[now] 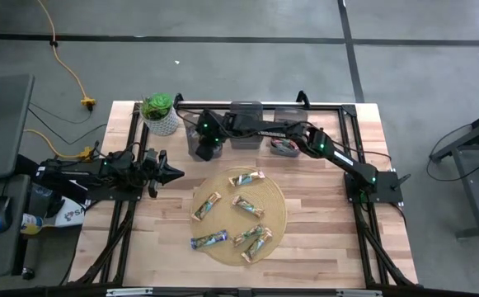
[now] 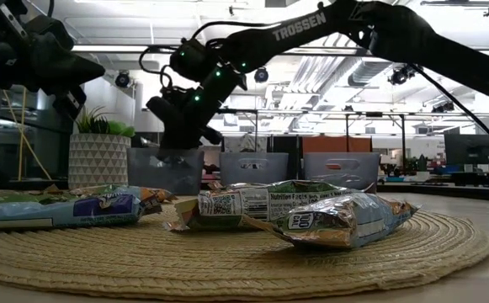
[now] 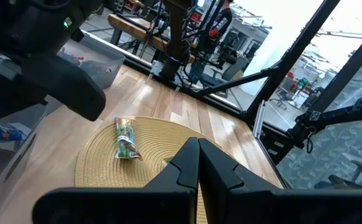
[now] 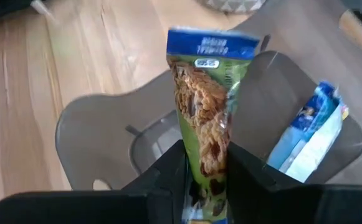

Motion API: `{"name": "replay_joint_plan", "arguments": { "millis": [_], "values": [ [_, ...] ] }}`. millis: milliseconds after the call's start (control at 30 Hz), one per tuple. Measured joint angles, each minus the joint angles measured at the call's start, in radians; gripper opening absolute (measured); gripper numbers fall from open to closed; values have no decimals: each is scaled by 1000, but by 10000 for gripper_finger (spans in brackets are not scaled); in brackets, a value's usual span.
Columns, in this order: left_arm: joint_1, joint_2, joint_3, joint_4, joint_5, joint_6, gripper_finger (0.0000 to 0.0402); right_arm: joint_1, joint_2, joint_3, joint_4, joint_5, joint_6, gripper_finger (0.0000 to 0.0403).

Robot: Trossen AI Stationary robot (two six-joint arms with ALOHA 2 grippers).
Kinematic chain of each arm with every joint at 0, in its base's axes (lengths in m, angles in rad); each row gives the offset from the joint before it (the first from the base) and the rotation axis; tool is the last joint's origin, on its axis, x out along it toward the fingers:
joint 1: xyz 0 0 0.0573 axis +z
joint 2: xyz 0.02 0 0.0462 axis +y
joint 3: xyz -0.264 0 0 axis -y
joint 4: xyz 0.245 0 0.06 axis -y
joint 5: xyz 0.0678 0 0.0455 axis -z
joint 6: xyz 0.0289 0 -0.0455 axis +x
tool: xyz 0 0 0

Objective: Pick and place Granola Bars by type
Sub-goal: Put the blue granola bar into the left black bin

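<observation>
Several granola bars [image 1: 247,205] in shiny wrappers lie flat on the round woven mat [image 1: 274,198] at the table's middle. My right gripper [image 4: 207,163] reaches across to the far left grey bin [image 4: 100,134] and is opening to let go of a green bar with a blue end [image 4: 205,93]. A blue-and-white bar [image 4: 311,130] leans inside that bin. In the high view my right gripper [image 1: 206,142] hangs over this bin [image 1: 196,153]. My left gripper [image 1: 171,172] waits shut at the table's left side, level, touching nothing. My right gripper still has the green bar between its two fingers at the end nearest the wrist [image 4: 207,152]. The bar runs on along the fingers, its blue end [image 4: 213,42] foremost. The fingers slant down from the table's right side. The bar is lifted clear, over the bin's opening.
Two more grey bins [image 1: 246,124] [image 1: 284,144] stand to the right along the far edge, the right one with reddish bars in it. A potted plant [image 1: 161,115] stands at the far left corner. Black frame rails [image 1: 346,124] border the table.
</observation>
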Motion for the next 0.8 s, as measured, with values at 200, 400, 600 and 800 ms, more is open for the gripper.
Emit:
{"name": "replay_joint_plan", "arguments": {
  "millis": [200,400,600,800],
  "values": [
    [0,0,0,0,0,0,1,0,0,0,-21,7,1,118],
    [0,0,0,0,0,0,1,0,0,0,1,6,-34,147],
    [0,0,0,0,0,0,1,0,-19,29,41,8,-73,168],
    [0,0,0,0,0,0,1,0,-72,49,43,61,-114,173]
  ]
}}
